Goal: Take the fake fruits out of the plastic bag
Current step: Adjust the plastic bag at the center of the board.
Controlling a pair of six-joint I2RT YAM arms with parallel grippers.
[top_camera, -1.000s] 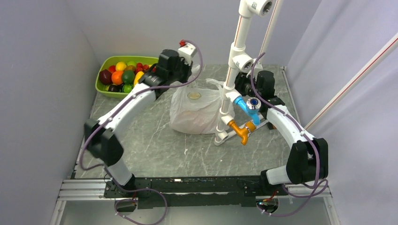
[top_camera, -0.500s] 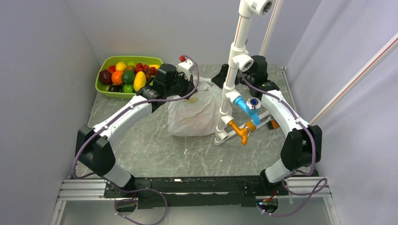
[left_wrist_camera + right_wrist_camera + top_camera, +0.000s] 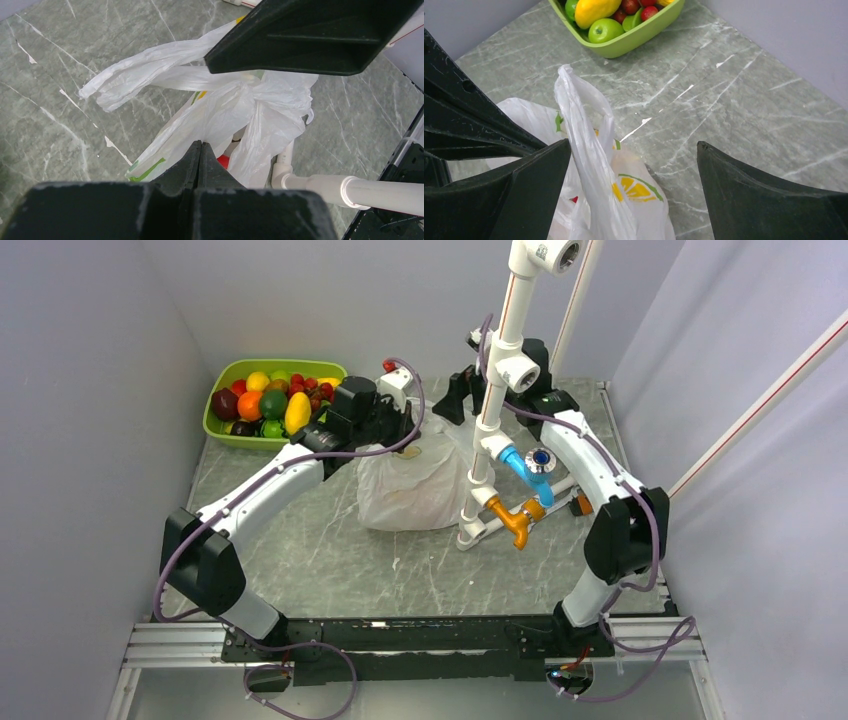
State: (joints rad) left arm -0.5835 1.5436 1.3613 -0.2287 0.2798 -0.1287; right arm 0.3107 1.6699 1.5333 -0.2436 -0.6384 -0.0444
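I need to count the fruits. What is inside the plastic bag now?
Through the opening of the plastic bag only a small patch of something red shows. The white film covers the rest, so the number of fruits inside cannot be told.

Plastic bag (image 3: 410, 485) translucent white, printed yellow lemon slices with green leaves (a spot of red fake fruit (image 3: 223, 161) showing inside), tabletop (image 3: 330, 560) grey-green marble with white veining, tray (image 3: 213, 428) lime green, its loose fruit (image 3: 272, 403) yellow, orange, green, red and maroon, pipework (image 3: 512, 315) white with blue and orange fittings.
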